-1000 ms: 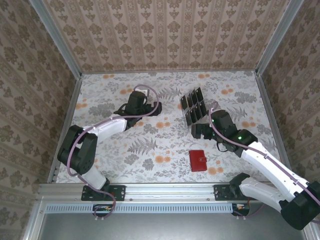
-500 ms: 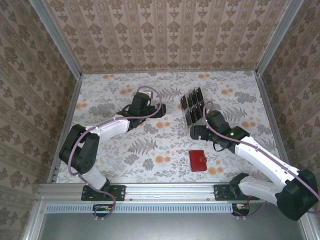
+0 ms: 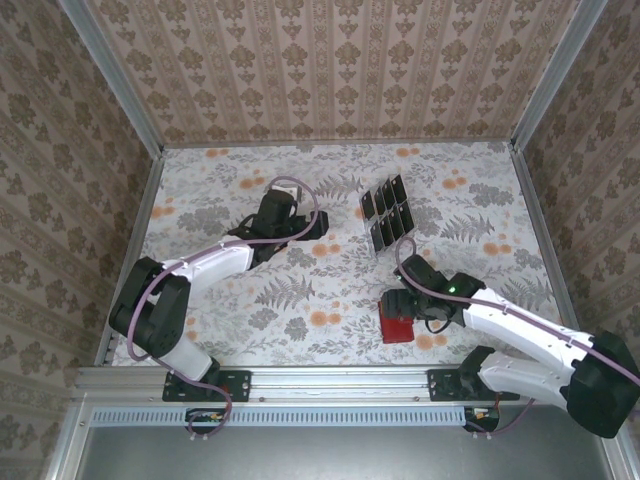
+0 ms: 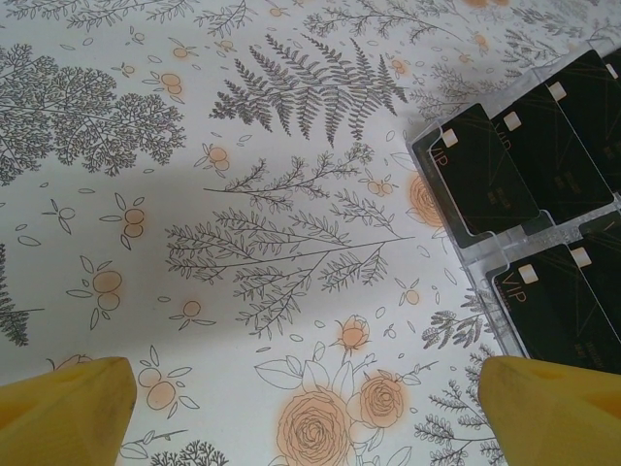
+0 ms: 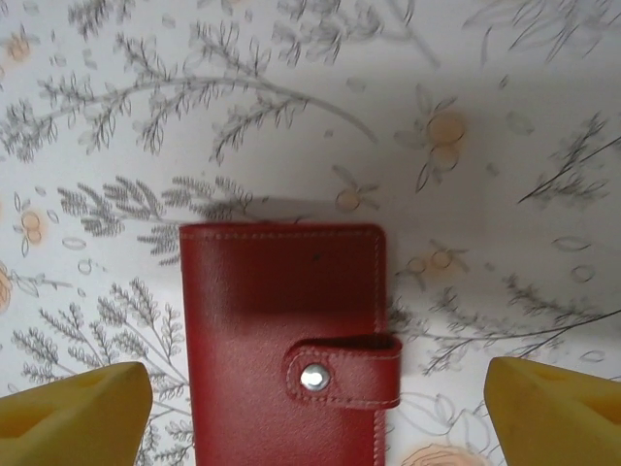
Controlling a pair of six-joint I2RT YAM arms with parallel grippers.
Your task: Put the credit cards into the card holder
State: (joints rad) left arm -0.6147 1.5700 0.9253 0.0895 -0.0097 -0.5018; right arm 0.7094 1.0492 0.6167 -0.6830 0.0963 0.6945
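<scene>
Top external view showed the floral-patterned counter (image 3: 250, 300) with both arms reaching over it. The card holder (image 3: 396, 326), a small red wallet, lay flat near the near edge of the counter, right of centre. The right claw (image 3: 398, 305) hung directly over its far end. Right wrist view showed the card holder (image 5: 281, 320) closed, its clasp tab (image 5: 344, 369) folded across the front and fastened with a small metal snap. The right claw (image 5: 310, 417) was open, its yellow fingertips (image 5: 73, 413) standing wide apart on either side of the wallet, with bare counter between each tip and the red leather. The credit cards (image 3: 388, 212) stood toward the far edge of the counter, right of centre, set in two rows and well apart from the card holder. The left claw (image 3: 283, 228) hovered over the middle of the counter, to the left of the cards. Left wrist view showed those dark credit cards (image 4: 490, 175), marked VIP, tilted in a clear plastic slotted rack (image 4: 514, 238). The left claw (image 4: 310, 427) was also open wide and gripped nothing, with only patterned counter (image 4: 243, 243) between its yellow fingertips (image 4: 68, 408).
</scene>
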